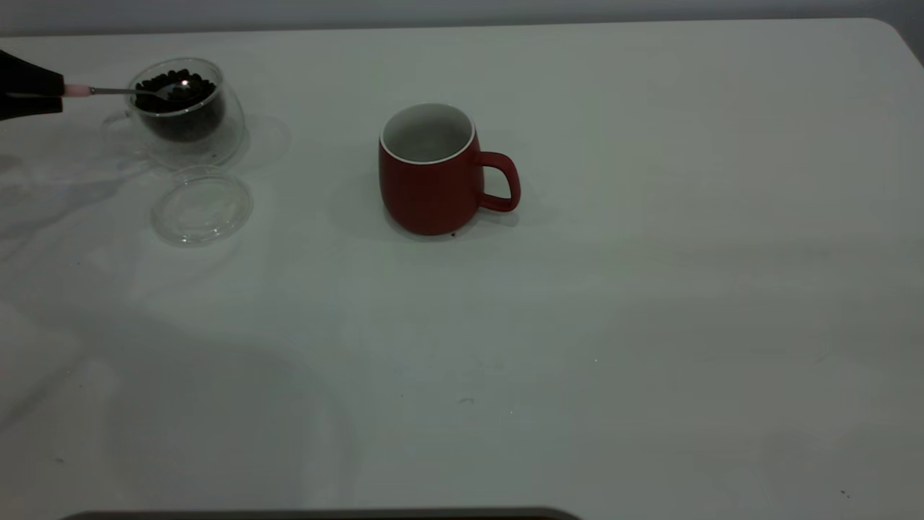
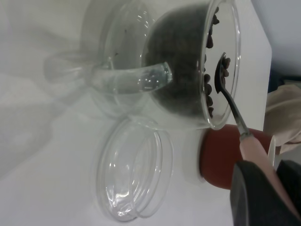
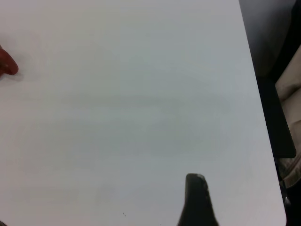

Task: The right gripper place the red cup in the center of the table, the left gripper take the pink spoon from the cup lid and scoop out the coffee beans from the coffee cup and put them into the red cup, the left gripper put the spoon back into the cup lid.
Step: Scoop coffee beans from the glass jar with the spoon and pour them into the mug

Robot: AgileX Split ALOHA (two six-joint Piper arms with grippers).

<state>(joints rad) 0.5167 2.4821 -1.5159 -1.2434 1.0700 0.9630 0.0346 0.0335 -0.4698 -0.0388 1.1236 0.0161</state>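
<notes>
My left gripper (image 1: 32, 90) stood at the far left edge of the table (image 1: 650, 289), clamped on the pale handle of the pink spoon (image 1: 126, 91), which reached out level from it. Spoon bowl: inside the mouth of the coffee cup (image 1: 184, 112), resting on or just above the coffee beans (image 1: 177, 90); I could not tell whether it carried any. Coffee cup: clear glass, upright, at the table's far left, holding a dark heap of beans. Cup lid (image 1: 202, 204): flat on the table just in front of the coffee cup, bare, nothing lying in it. Red cup (image 1: 432, 170): upright near the middle of the table, well apart from the glass cup, handle turned toward the right arm's side, white inside showing no beans. My right gripper (image 3: 197, 202): only one dark finger seen, over bare table, away from the red cup; its spread I could not tell.
</notes>
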